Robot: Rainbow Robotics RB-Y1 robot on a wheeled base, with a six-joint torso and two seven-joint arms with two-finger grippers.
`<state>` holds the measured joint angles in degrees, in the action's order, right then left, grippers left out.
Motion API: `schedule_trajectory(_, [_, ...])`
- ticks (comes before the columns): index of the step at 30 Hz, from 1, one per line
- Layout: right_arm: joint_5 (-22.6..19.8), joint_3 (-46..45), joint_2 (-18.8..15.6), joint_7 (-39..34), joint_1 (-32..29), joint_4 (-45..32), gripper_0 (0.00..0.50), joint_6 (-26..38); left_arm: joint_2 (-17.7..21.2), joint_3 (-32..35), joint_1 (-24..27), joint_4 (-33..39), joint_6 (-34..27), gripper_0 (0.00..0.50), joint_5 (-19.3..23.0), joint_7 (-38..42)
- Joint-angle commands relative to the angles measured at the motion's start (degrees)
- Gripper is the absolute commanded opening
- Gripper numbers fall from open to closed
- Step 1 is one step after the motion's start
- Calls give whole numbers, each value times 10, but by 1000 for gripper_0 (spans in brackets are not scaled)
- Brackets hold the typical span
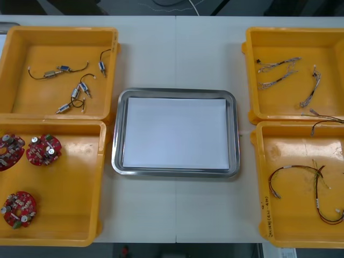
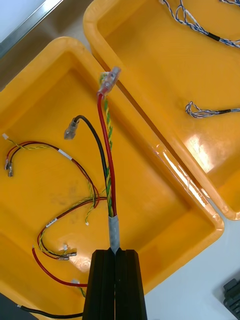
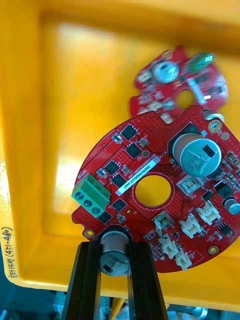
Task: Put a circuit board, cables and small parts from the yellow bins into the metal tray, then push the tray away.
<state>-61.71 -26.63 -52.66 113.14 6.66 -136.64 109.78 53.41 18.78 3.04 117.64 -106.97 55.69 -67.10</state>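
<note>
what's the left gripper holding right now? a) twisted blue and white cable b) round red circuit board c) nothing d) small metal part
b: the left gripper is shut on a silver can at the rim of a round red circuit board; the right gripper has the red and yellow cable.

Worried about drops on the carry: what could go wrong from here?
The left gripper holds the circuit board by one edge component only, so it might pivot or slip. The right gripper pinches the red and yellow cable at its taped end; the free end may snag the yellow bin.
</note>
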Motion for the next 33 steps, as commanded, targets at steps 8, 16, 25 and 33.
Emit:
schedule_trajectory(8, [1,21,5,-23,9,-20,0,2,21,-109,125,41,-14,0,19,12])
schedule_trajectory(16, [-7,25,5,-22,8,-23,0,2,12,-202,217,47,-15,0,35,14])
schedule_trajectory(25, [-12,25,6,-20,8,-28,0,2,-30,-284,302,45,-15,0,39,16])
schedule_trajectory(33, [-16,27,5,-20,9,-30,0,2,-80,-353,361,45,-14,0,17,18])
